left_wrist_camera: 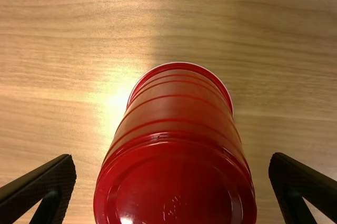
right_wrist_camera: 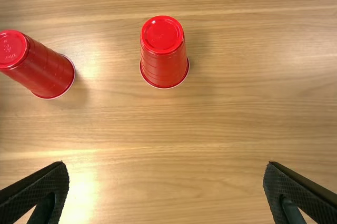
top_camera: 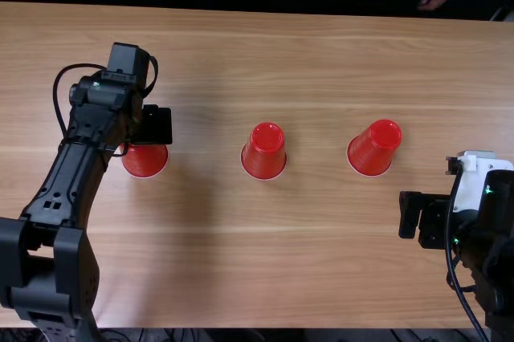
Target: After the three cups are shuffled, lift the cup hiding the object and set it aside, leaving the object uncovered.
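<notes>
Cup at nine o'clock [top_camera: 145, 161] sits between the left hand's [left_wrist_camera: 171, 160] spread fingers. Middle cup [top_camera: 264, 152] and three o'clock cup [top_camera: 374, 148] stand alone. Right hand [right_wrist_camera: 166, 166], at four o'clock, is apart too

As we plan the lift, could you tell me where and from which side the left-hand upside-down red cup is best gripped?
I'd grip the left red cup across its upper side wall, just under the closed base, coming from straight above: it stands rim-down and tapers upward, and the left arm's open jaws straddle it.
</notes>
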